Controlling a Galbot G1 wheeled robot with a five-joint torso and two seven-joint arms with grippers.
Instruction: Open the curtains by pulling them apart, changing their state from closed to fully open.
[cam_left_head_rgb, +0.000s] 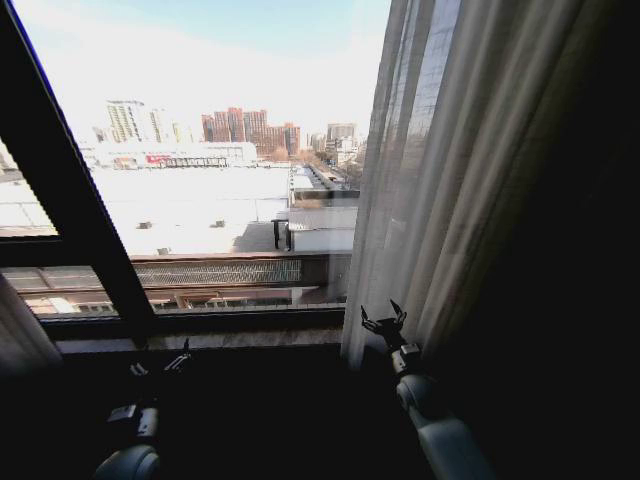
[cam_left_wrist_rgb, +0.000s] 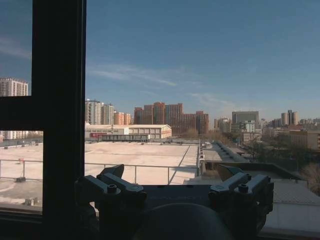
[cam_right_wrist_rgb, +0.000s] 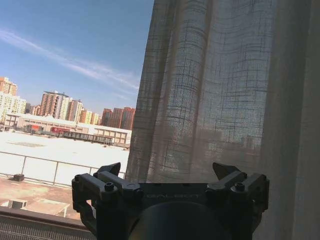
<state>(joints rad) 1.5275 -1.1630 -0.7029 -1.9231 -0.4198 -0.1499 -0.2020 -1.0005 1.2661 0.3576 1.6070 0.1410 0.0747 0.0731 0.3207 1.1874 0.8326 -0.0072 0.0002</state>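
The right curtain (cam_left_head_rgb: 440, 150), sheer white with a thicker cream fold beside it, hangs bunched at the right of the window. A pale fold of the left curtain (cam_left_head_rgb: 18, 335) shows at the far left edge. My right gripper (cam_left_head_rgb: 385, 322) is open and holds nothing, just in front of the sheer panel's inner edge near the sill. In the right wrist view its fingers (cam_right_wrist_rgb: 167, 167) stand spread before the pleated curtain (cam_right_wrist_rgb: 210, 90). My left gripper (cam_left_head_rgb: 160, 365) is low at the left, open and holding nothing, apart from any fabric. It (cam_left_wrist_rgb: 170, 170) faces bare glass.
A dark window frame bar (cam_left_head_rgb: 70, 200) slants across the left, and a horizontal sill (cam_left_head_rgb: 200, 320) runs below the glass. The same bar (cam_left_wrist_rgb: 59, 115) stands close by the left gripper. Rooftops and city buildings lie outside. The room to the right of the drape is dark.
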